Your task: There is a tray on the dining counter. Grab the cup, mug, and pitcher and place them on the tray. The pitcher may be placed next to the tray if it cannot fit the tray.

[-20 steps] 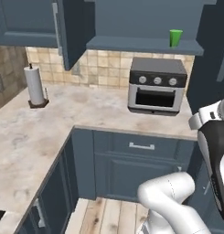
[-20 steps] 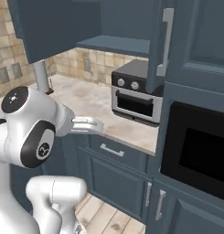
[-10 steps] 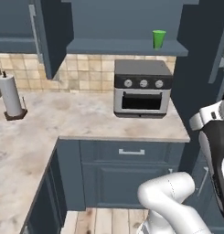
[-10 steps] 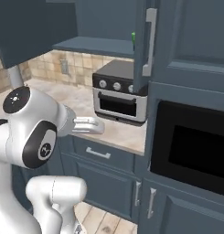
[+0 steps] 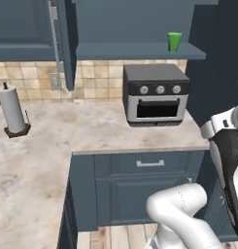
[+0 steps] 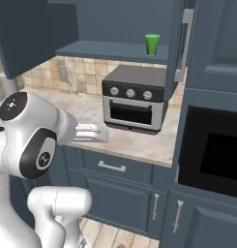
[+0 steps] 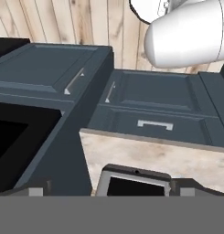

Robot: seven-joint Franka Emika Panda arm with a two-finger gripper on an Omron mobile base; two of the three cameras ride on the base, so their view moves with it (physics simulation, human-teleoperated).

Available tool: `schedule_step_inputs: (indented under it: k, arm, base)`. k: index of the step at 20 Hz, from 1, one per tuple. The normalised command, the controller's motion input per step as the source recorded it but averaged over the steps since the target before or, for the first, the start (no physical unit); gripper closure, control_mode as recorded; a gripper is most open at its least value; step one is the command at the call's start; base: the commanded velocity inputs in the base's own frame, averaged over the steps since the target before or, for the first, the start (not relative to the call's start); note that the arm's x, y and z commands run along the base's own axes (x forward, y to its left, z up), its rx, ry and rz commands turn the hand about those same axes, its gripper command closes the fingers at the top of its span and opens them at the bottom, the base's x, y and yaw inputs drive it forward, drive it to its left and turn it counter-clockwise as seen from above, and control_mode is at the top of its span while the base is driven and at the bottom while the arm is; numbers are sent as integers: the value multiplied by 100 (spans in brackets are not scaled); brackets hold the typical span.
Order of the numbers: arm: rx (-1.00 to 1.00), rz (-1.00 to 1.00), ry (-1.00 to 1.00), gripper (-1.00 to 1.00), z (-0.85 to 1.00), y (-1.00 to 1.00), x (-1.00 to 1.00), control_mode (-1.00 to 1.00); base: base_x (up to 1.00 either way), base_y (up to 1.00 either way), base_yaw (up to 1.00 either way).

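Note:
The cup (image 5: 174, 42) is a small bright green tumbler standing upright on the open shelf above the toaster oven (image 5: 157, 95); the right base view has the cup (image 6: 152, 44) at the top centre. My gripper (image 7: 111, 191) is open, its two fingertips (image 7: 35, 190) set wide apart with nothing between them. It looks down over the toaster oven (image 7: 134, 180) and the counter edge, well below the cup. The tray, the mug, the pitcher and the dining counter are out of view.
A marbled worktop (image 5: 67, 131) runs round a corner, with a paper towel roll (image 5: 13, 112) at its left. An open cabinet door (image 6: 180, 43) hangs beside the shelf. A black built-in oven (image 6: 214, 155) fills the tall cabinet on the right. Blue drawers (image 7: 154, 124) sit under the counter.
The whole scene has shifted in both base views, so the base has moved toward the toaster oven corner. The cup stays on its shelf and the gripper stays open.

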Motion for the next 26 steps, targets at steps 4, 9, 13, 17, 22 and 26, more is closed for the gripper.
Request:
schedule_step_inputs:
  k: [4,9,13,17,22,26]
  arm:
    - [0,0,0,-100,0,0,0,100]
    - [0,0,0,-100,0,0,0,100]
    - [0,0,0,-100,0,0,0,100]
    - [0,0,0,-100,0,0,0,100]
    - [0,0,0,-100,0,0,0,100]
    - [0,0,0,-100,0,0,0,100]
  base:
    - [53,1,-21]
    - [58,4,-22]
    - [44,17,-24]
    - [36,16,-25]
    - [44,20,-25]
    - [44,26,-22]
